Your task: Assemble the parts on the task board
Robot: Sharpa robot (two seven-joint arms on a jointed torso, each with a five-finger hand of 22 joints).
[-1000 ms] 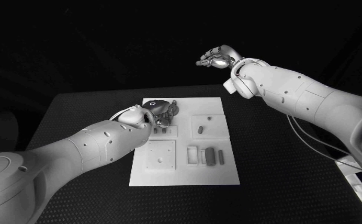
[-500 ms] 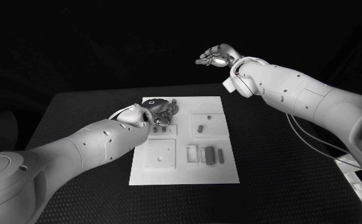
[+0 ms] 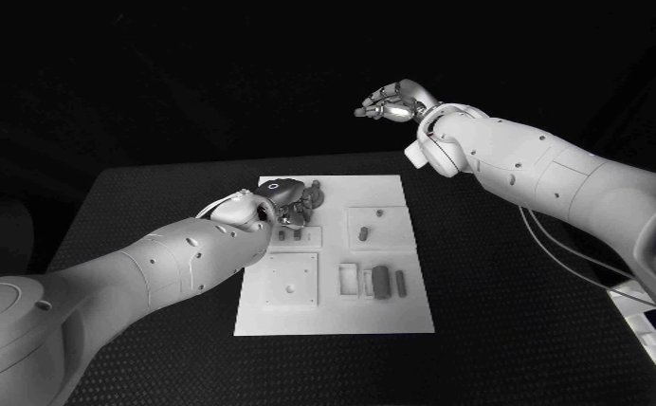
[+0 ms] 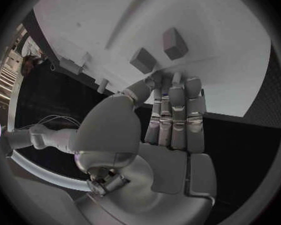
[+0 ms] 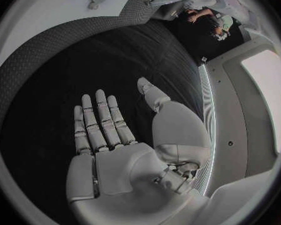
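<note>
Here the left robot hand is low over the far left part of the task board, which lies in the middle of the black bench. In the left wrist view its fingers are side by side and curled, pointing at two small parts that rest on the white plate just beyond the fingertips; something is most likely between the fingers and the thumb, so this robot hand is closed and holds it. More parts lie in the near right recess of the board, and two small parts lie in the recess beyond it. The right robot hand is raised high, well apart from the board. In the right wrist view its fingers are straight with the thumb standing away, and it is empty, so it is open. In my judgement, the risk is with the left robot hand: if the curled fingers go forward without lifting, they can push the two small parts along the smooth plate and turn them. Because these parts are small and light, a slide could also carry them out of their place, and the later fitting would be harder.
</note>
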